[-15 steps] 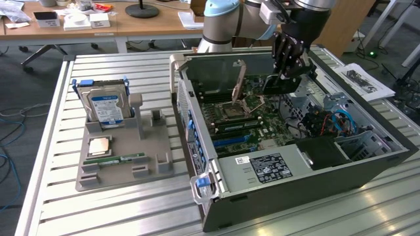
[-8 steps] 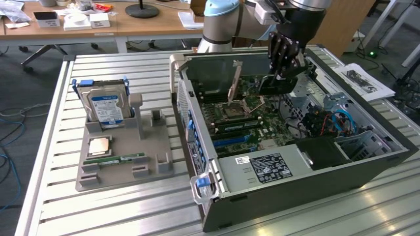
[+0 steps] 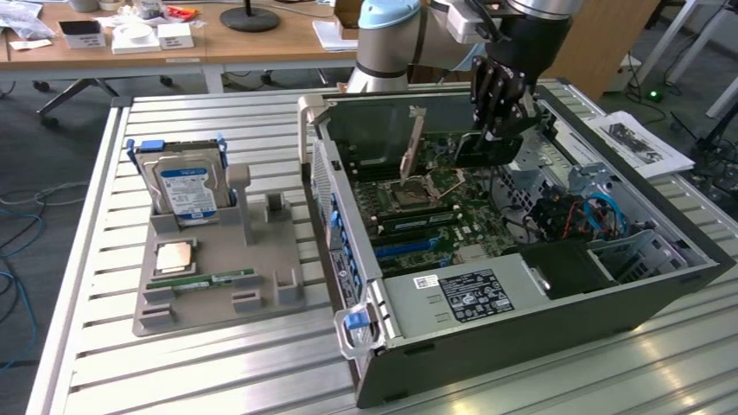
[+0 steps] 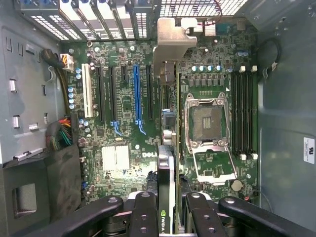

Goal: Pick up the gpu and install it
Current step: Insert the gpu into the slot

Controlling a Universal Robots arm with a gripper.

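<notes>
Slatted metal table point(image 3: 207, 380) carries everything. Grey fixture tray point(image 3: 207, 313) near table's edge, exterior view's left. On it: blue-labelled hard drive point(image 3: 188, 190) upright at far end, square chip point(image 3: 174, 257) lying flat, probably processor, green memory stick point(image 3: 202, 281) just beside it. Open computer case point(image 3: 554, 322) across table's middle, holding motherboard point(image 4: 123, 98), processor socket point(image 4: 207, 121), power supply point(image 3: 461, 294). Printed sheet point(image 3: 640, 143) near far corner, exterior view's right.

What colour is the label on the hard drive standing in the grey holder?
Blue and white; the hard drive shows best in the exterior view.
</notes>
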